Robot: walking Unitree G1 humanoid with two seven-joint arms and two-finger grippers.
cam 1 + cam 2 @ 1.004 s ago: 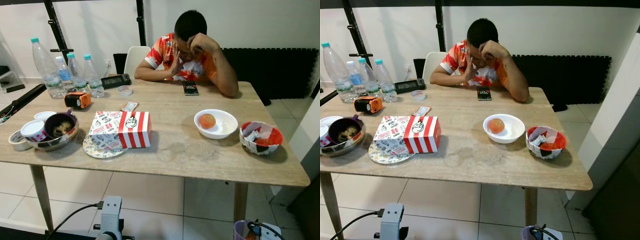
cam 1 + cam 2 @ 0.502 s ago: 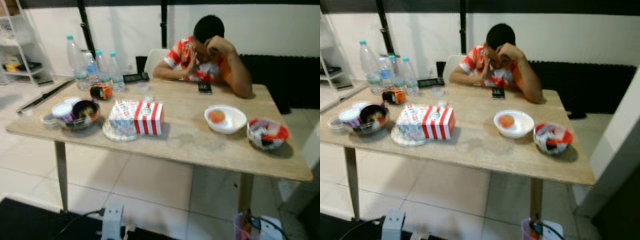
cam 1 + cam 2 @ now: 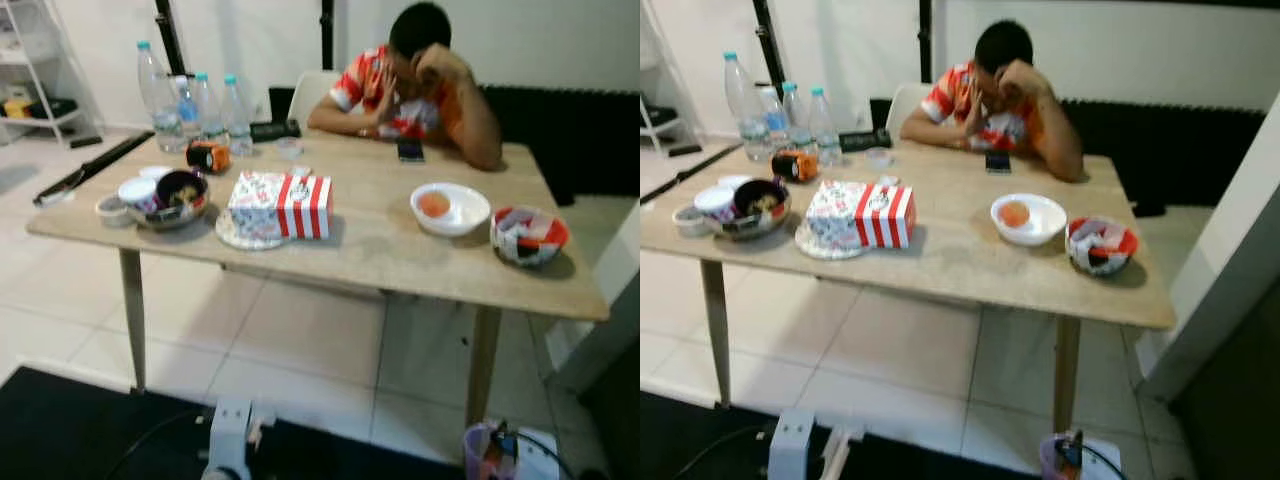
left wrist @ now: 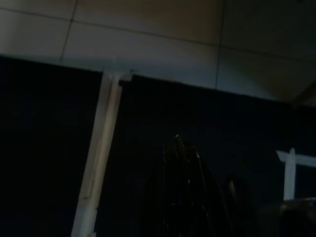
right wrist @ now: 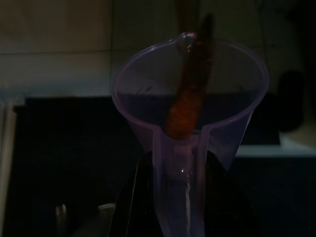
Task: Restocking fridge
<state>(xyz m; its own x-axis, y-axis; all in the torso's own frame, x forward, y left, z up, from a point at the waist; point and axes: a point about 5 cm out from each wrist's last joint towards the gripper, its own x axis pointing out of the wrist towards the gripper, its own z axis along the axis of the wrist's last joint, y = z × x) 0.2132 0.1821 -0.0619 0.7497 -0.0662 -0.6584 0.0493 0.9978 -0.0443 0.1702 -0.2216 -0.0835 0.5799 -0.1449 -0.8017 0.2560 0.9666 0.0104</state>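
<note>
Currently, purple plastic jug (image 5: 190, 98) held by handle, clamped in right gripper (image 5: 180, 197), seen at lower right of left eye view; carrot (image 5: 190, 94) leaned upright inside. Jug judged light, stiff, slippery; carrot loose, so level carriage needed. Left gripper (image 4: 180, 197) hung idle, finger state unclear. Table (image 3: 400, 265) ahead.

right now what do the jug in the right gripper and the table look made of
The jug looks like thin, glossy, see-through purple plastic: the carrot inside shows through its wall. The table looks like pale matte wood or a wood-look laminate, with faint grain; which one is unclear.
</note>
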